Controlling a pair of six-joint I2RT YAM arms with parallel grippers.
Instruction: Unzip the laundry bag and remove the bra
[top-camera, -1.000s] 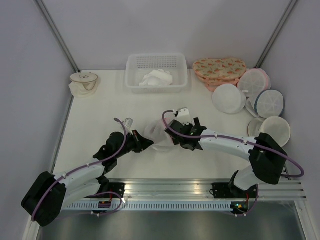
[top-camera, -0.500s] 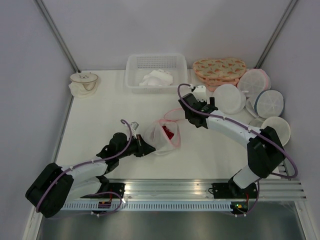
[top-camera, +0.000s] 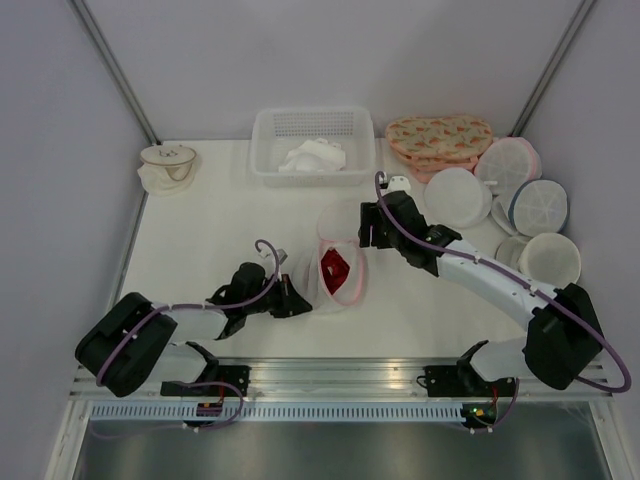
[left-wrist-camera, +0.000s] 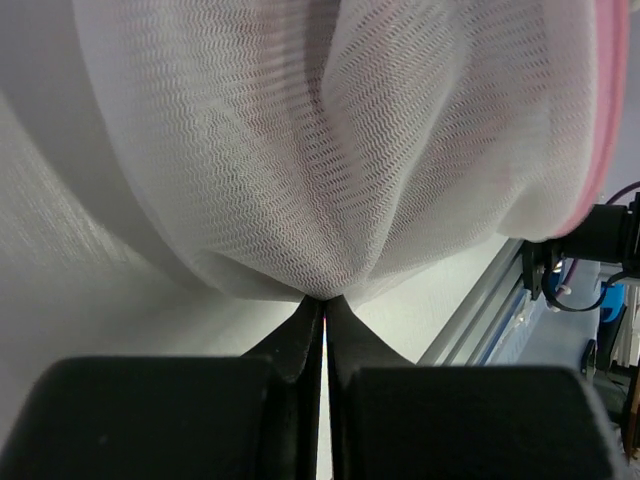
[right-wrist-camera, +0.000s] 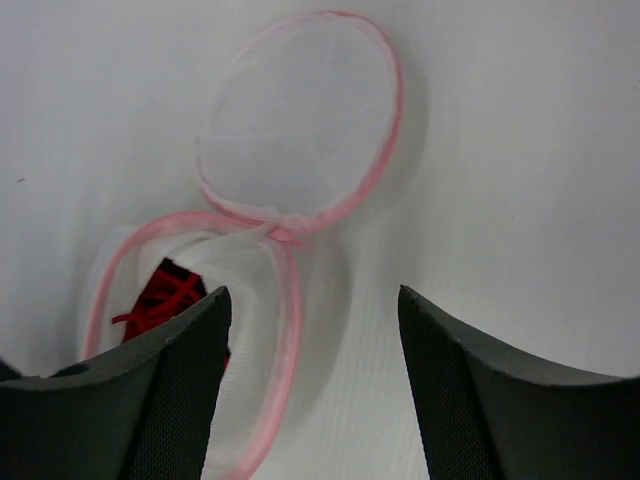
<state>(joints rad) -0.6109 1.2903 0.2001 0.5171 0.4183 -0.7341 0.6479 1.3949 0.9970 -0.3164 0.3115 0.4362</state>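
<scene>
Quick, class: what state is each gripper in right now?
Left gripper: closed, pinching the laundry bag mesh.
Right gripper: open, empty.

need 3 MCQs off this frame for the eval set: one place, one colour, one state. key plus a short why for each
1. Where is the bra?
A) inside the laundry bag
B) in the white basket
C) on the table beside the bag

2. What colour is the laundry bag's zip rim?
A) blue-grey
B) pink
C) green

3. What is the left gripper doing?
A) open above the bag
B) shut on the bag's mesh
C) shut on the bra

Key:
1 A: red fabric shows through the bag's unzipped mouth.
2 B: a pink band edges both the mouth and the flipped-open lid.
3 B: the left wrist view shows its tips pinched together on a fold of white mesh.
</scene>
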